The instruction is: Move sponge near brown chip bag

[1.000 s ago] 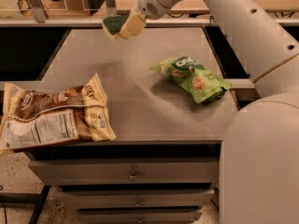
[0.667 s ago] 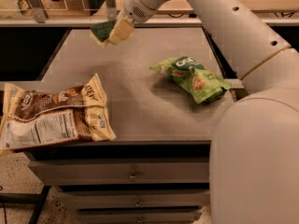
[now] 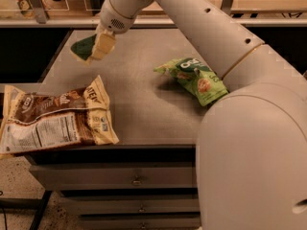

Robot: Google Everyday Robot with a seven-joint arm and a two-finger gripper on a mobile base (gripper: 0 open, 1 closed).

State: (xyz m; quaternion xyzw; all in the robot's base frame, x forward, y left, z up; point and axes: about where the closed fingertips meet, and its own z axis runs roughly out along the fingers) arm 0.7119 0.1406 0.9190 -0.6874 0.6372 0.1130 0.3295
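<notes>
Compared with a second ago, the gripper [image 3: 94, 48] has carried the sponge [image 3: 80, 47] leftward and lower, from above the far edge of the table toward its left rear part, and the arm [image 3: 201, 28] now sweeps across more of the scene.

Camera view: the gripper hangs above the left rear of the grey table [image 3: 144, 109], its pale fingers [image 3: 104, 43] clamped on the sponge. The sponge is held tilted, dark green face toward the left, clear of the tabletop. It sits above and behind the brown chip bag [image 3: 53, 121], apart from it.

The brown chip bag lies flat at the front left of the table, its left part hanging past the table's edge, white label facing up. A green chip bag [image 3: 197, 78] lies on the right side of the table, well apart from the brown one and partly behind the robot's body [image 3: 254, 162] in the right foreground. Drawers [image 3: 120, 178] run below the tabletop. A shelf rail [image 3: 57, 22] crosses the background behind the table.
</notes>
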